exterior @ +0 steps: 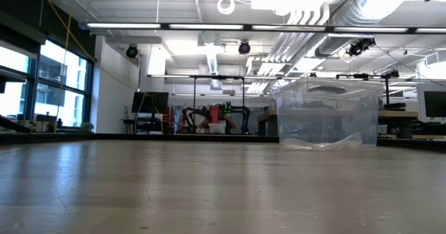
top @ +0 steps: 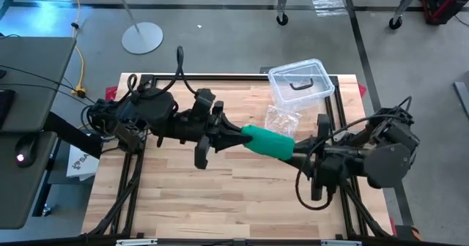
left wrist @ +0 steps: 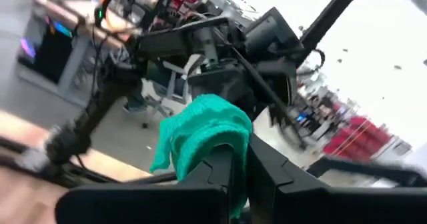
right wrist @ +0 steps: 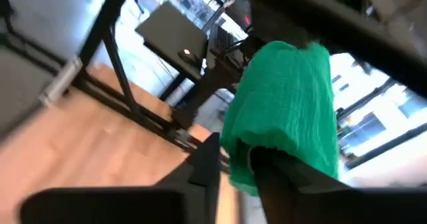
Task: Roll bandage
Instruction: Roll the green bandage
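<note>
- Wooden table (top: 220,202) under both arms, its near half bare in the high view.
- Left arm reaching in from the left, right arm from the right, the 2 meeting over the table's middle.
- Clear plastic box (top: 300,83) with a black handle at the far right of the table; crinkly clear bag (top: 282,119) just near of it.
- Left gripper (top: 238,136) raised above the table, jaws clamped on the left end of the bandage (top: 268,143).
- Right gripper (top: 299,155) raised too, jaws narrow and gripping the bandage's right end.
- Bandage: a green bundle held in the air between the 2 grippers, clear of the table, just near of the bag; knit fabric bunched over the fingers (left wrist: 220,177) in the left wrist view.
</note>
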You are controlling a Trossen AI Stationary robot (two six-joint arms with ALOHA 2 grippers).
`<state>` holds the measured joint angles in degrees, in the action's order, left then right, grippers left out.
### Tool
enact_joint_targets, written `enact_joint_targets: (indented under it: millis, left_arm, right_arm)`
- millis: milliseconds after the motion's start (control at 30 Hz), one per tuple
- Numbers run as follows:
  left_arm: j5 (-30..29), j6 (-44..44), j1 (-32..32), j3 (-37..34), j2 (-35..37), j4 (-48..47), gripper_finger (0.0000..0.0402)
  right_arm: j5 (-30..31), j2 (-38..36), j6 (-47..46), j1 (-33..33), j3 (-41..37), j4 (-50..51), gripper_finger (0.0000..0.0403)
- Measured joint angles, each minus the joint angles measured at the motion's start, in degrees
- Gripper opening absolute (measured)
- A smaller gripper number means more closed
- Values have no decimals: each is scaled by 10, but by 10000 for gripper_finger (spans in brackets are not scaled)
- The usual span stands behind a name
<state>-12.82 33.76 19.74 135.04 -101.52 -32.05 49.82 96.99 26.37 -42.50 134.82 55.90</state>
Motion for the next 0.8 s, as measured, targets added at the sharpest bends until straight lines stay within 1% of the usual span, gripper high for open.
enact_joint_targets:
  millis: [67,233,367,467,667,700,800]
  left_arm:
    - [1,-60,6,0,0,1,15]
    - [7,-277,28,0,-1,-6,13]
    - [25,-413,46,-1,-3,-15,13]
    - [7,-435,52,-1,-3,-14,13]
    - [-17,-413,52,-1,-5,-14,13]
    - [-18,-411,52,-1,-6,-14,13]
    - [-27,-407,46,0,-14,-38,13]
  right_arm:
    - [-3,-8,-60,-3,-1,-2,103]
    - [-9,-40,-227,-2,-1,-7,174]
    - [-11,-64,-335,12,0,-11,205]
    - [-29,-79,-353,14,0,-10,210]
    - [-36,-104,-317,10,1,-22,212]
    - [-48,-104,-307,15,1,-28,214]
    - [-112,-93,-290,38,1,-34,229]
